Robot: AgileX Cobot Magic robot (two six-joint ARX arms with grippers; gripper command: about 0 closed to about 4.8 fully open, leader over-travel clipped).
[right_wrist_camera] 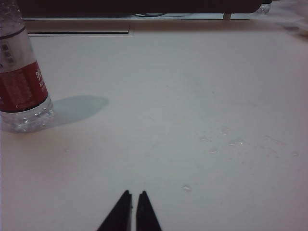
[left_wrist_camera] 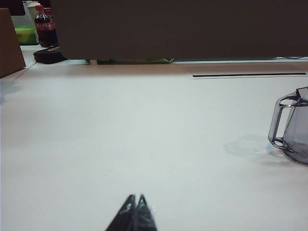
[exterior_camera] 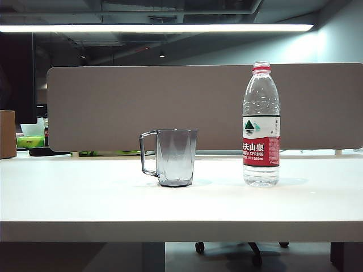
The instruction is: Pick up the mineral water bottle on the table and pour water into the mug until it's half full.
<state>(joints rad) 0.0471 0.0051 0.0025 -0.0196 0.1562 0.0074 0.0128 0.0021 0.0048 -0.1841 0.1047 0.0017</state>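
Behind the white counter (exterior_camera: 74, 198) a grey partition screen (exterior_camera: 113, 107) closes off the view, with a ceiling strip light (exterior_camera: 159, 27) above it. On the counter the mineral water bottle (exterior_camera: 261, 127) stands upright toward the right, and the mug (exterior_camera: 175, 157) stands near the middle, handle pointing left, well apart from the bottle; it looks empty, though a shallow layer cannot be ruled out. Neither arm appears in the exterior view. The left hand (left_wrist_camera: 134, 204) sits low over bare counter with its fingertips pressed together, holding nothing; the mug (left_wrist_camera: 291, 126) lies off to one side of it. The right hand (right_wrist_camera: 133, 201) is likewise closed and empty, with the bottle (right_wrist_camera: 19, 79) ahead and to one side. The step in hand is judged to be the reach for the bottle. Procedure: spread the right hand's fingers before approach, align on the labelled body below the shoulder, and close firmly but without crushing the thin plastic. Scattered droplets (right_wrist_camera: 231, 143) on the counter suggest a slippery surface; keep the bottle vertical during the lift.
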